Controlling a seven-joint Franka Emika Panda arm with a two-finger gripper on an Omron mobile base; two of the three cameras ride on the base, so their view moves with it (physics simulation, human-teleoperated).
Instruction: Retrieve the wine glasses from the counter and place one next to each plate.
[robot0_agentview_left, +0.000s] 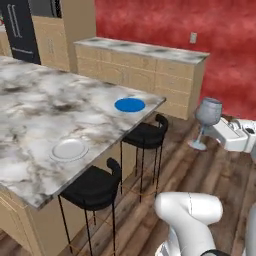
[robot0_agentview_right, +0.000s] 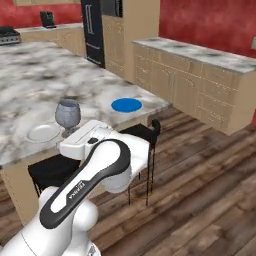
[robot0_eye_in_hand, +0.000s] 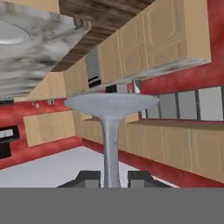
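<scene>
My gripper (robot0_eye_in_hand: 111, 176) is shut on the thin stem of a grey-blue wine glass (robot0_agentview_left: 208, 112). I hold it in the air over the wooden floor, off the counter's (robot0_agentview_left: 40, 110) right end. From the hand view, the glass's round foot (robot0_eye_in_hand: 111, 103) spreads above the two fingertips. A white plate (robot0_agentview_left: 69, 149) lies near the counter's front edge, and a flat blue plate (robot0_agentview_left: 129, 105) lies near its right corner. In the right base view the wine glass (robot0_agentview_right: 68, 114) stands just above the hand, to the right of the white plate (robot0_agentview_right: 43, 132), with the blue plate (robot0_agentview_right: 126, 105) to the right.
Two black stools (robot0_agentview_left: 95, 187) (robot0_agentview_left: 146, 134) stand tucked under the counter's near edge. A second marble-topped cabinet run (robot0_agentview_left: 145, 62) lines the red back wall. Open wooden floor (robot0_agentview_right: 200, 165) lies between the two counters. A black fridge (robot0_agentview_right: 94, 30) stands at the far end.
</scene>
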